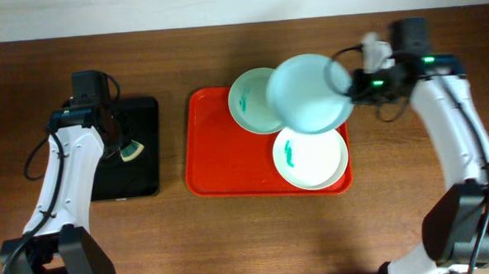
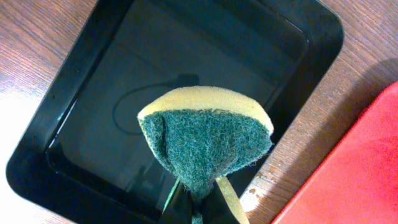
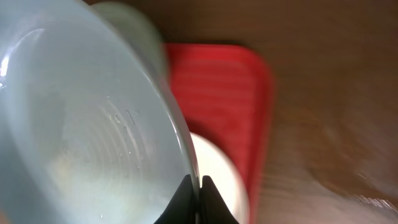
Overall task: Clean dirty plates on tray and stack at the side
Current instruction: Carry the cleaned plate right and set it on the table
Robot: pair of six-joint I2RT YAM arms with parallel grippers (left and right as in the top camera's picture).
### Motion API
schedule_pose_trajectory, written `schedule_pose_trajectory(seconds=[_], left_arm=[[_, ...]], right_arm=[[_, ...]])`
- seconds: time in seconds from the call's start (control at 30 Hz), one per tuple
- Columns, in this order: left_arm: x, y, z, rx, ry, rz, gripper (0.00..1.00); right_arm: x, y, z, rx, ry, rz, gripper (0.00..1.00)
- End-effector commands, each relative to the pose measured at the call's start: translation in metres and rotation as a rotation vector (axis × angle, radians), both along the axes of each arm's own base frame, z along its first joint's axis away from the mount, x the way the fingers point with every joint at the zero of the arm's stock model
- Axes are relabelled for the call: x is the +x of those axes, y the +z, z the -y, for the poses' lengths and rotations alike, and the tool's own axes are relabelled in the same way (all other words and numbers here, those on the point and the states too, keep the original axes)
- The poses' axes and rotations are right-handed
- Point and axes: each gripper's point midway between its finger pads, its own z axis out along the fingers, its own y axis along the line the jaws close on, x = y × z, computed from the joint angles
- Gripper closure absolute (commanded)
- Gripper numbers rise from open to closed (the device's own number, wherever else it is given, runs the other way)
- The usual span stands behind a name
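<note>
The round pale mint-green plate (image 3: 81, 124) covers the left half of the right wrist view. It is raised above the large red plastic tray (image 1: 220, 154), and the right fingers (image 3: 212, 205) pinch its rim tightly. On the tray lie a second mint-green plate (image 1: 245, 104) and a white plate (image 1: 316, 163), each smeared with teal. The left fingers (image 2: 181, 210) clamp a yellow sponge (image 2: 205, 140) with a green scouring face above the black tray (image 2: 186, 50) on the wooden counter (image 1: 232, 237).

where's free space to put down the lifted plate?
Bare: left half of the red tray, beside the mint plate and white plate; the table strip between black tray and red tray; the table in front of the red tray. Crowded: that tray's right half.
</note>
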Motion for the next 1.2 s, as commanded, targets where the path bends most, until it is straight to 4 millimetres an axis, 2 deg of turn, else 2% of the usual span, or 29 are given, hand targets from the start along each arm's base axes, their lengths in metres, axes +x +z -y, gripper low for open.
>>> schedule_pose_trajectory(seconds=[0.0, 0.07, 0.2, 0.27, 0.37, 0.43, 0.5, 0.57, 0.7, 0.8, 0.9, 0.93, 1.03, 1.1, 1.17], left_arm=[[0.004, 0.01, -0.001, 0.002, -0.008, 0.028, 1.0], [0.004, 0.009, -0.001, 0.002, -0.008, 0.028, 1.0], [0.004, 0.009, -0.001, 0.002, -0.008, 0.028, 1.0], [0.004, 0.01, -0.001, 0.003, -0.008, 0.028, 1.0], [0.003, 0.009, -0.001, 0.003, -0.008, 0.026, 1.0], [0.002, 0.007, -0.001, 0.002, -0.008, 0.021, 1.0], [0.002, 0.007, -0.001, 0.002, -0.008, 0.021, 1.0], [0.003, 0.007, -0.001, 0.003, -0.008, 0.023, 1.0], [0.003, 0.007, -0.001, 0.003, -0.008, 0.024, 1.0], [0.003, 0.007, -0.001, 0.003, -0.008, 0.025, 1.0], [0.004, 0.007, -0.001, 0.003, -0.008, 0.028, 1.0], [0.004, 0.007, -0.001, 0.003, -0.008, 0.028, 1.0], [0.004, 0.007, -0.001, 0.003, -0.008, 0.028, 1.0], [0.004, 0.007, -0.001, 0.003, -0.008, 0.028, 1.0], [0.004, 0.007, -0.001, 0.003, -0.008, 0.028, 1.0]], right_arm=[[-0.002, -0.015, 0.062, 0.11, -0.153, -0.045, 0.96], [-0.009, -0.034, 0.112, 0.117, -0.27, -0.08, 0.96], [-0.017, -0.058, 0.159, 0.134, -0.381, -0.109, 0.96], [-0.025, -0.072, 0.178, 0.122, -0.452, -0.149, 0.96], [-0.041, -0.098, 0.206, 0.013, -0.528, -0.238, 0.96], [-0.043, -0.112, 0.211, 0.002, -0.537, -0.265, 0.96], [-0.039, -0.117, 0.21, 0.007, -0.531, -0.26, 0.93], [-0.036, -0.117, 0.21, 0.003, -0.527, -0.25, 0.75], [-0.032, -0.116, 0.209, 0.002, -0.52, -0.239, 0.62], [-0.019, -0.101, 0.195, 0.096, -0.479, -0.184, 0.49], [0.007, -0.062, 0.172, 0.244, -0.406, -0.065, 0.43], [0.015, -0.045, 0.165, 0.264, -0.377, -0.021, 0.42], [0.033, -0.011, 0.143, 0.241, -0.305, 0.056, 0.36], [0.046, 0.007, 0.112, 0.224, -0.221, 0.096, 0.3], [0.059, 0.01, 0.064, 0.2, -0.078, 0.126, 0.22]])
